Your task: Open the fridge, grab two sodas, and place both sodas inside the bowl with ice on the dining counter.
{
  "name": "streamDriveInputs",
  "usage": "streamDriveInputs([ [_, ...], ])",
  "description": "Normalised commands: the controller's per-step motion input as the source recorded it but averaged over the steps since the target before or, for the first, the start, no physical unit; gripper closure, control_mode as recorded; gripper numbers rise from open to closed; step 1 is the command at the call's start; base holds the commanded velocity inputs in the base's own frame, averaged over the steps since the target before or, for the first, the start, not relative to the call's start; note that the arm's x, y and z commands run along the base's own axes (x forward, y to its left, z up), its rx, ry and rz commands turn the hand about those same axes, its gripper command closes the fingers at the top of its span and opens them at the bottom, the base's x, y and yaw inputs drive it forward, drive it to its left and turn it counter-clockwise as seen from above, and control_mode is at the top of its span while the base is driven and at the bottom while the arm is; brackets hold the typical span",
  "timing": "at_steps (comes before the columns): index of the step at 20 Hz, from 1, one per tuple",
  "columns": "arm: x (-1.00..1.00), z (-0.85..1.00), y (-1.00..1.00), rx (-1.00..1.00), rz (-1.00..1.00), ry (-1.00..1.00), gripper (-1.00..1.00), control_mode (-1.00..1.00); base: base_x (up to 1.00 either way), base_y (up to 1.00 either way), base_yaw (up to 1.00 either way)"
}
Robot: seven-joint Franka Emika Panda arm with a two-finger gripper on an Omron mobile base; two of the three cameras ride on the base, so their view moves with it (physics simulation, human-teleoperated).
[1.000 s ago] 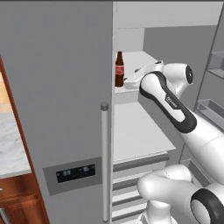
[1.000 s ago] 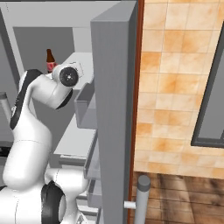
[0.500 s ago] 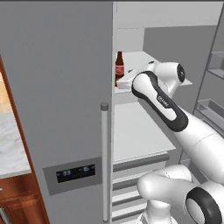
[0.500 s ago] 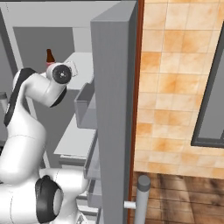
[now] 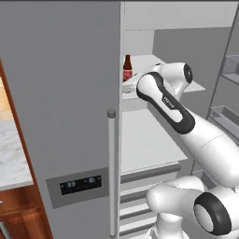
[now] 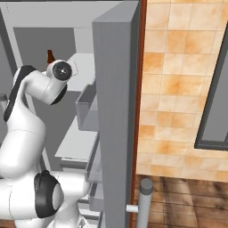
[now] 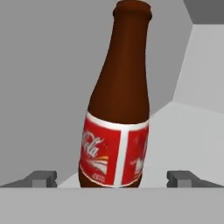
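The soda [image 7: 116,131] stands upright on a pale grey upper shelf [image 5: 196,84] of the fridge [image 5: 60,93], neck up, red label facing the hand camera (it leans slightly in that view, which rolls with the hand). The gripper [image 7: 111,178] is spread wide with a fingertip [image 7: 41,178] on either side of the bottle's base, not touching it. The fridge's right door [image 6: 118,111] hangs open, grey bins [image 6: 87,109] on its inner side; an orange tiled wall [image 6: 178,89] lies beyond

soda [image 7: 118,131] base hidden behind the bottom edge.
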Motion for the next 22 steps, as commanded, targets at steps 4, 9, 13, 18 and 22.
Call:
streamDriveInputs([
  [4,0.18,0.0,0.07,0.0,0.0,0.04,-1.0,-1.0,0.0,0.0,0.0],
  [9,0.11,0.0,0.22,0.0,0.01,0.06,1.0,-1.0,0.0,0.0,0.0],
  [13,0.0,0.0,0.04,0.0,0.0,0.03,1.0,-1.0,0.0,0.0,0.0],
  [18,-0.02,-0.01,-0.01,0.0,0.0,0.0,1.0,-1.0,0.0,0.0,0.0],
  [22,-0.2,0.0,-0.15,0.0,0.0,-0.05,1.0,-1.0,0.0,0.0,0.0],
])
